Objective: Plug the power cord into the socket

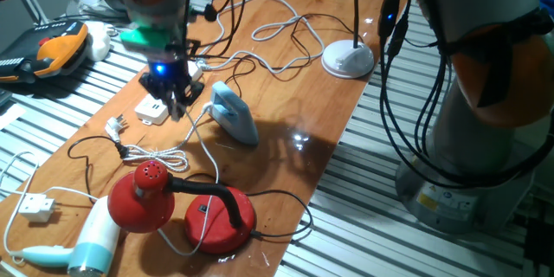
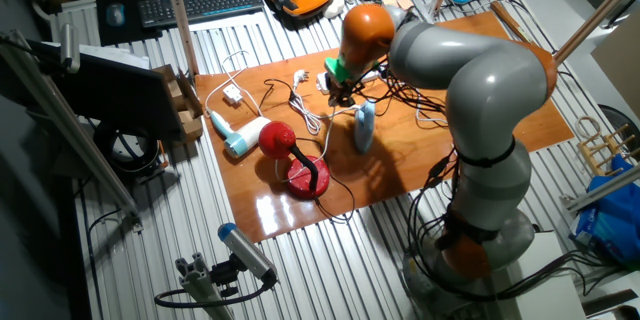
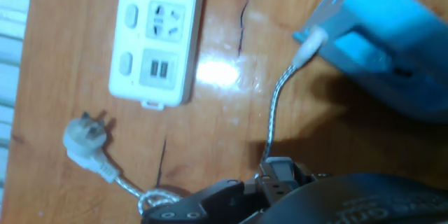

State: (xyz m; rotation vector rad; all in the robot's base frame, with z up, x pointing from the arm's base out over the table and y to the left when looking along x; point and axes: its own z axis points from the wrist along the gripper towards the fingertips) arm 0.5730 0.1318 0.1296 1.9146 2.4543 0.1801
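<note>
Bundled cord's plug (image 1: 115,125): grey-white, lying flat on the wooden table (image 1: 286,164) at the far left. Not my target; I leave it alone.
Socket (image 1: 153,110): long white strip, flat on the wood, outlets facing up. Its near end shows just left of the gripper and the rest runs away beneath it. I judge it light enough to slide under a hard push.
Gripper (image 1: 179,111): hangs low over the strip, fingers pointing down. The jaws are nearly closed; I cannot tell whether they hold anything. The hand view shows dark finger bases.
Iron (image 1: 234,112): pale blue, just right of the gripper, with its braided lead trailing towards me.
Power cord (image 1: 275,28): thin white cable, looped loosely on the table right of the iron and running right up to the socket's far end. I cannot make out its plug end.
Handling: I judge the cable limp, light and likely to drag. I would grip the rigid plug body across its flat sides, never the cable.
White lamp (image 1: 346,56): stands at the far right edge.
</note>
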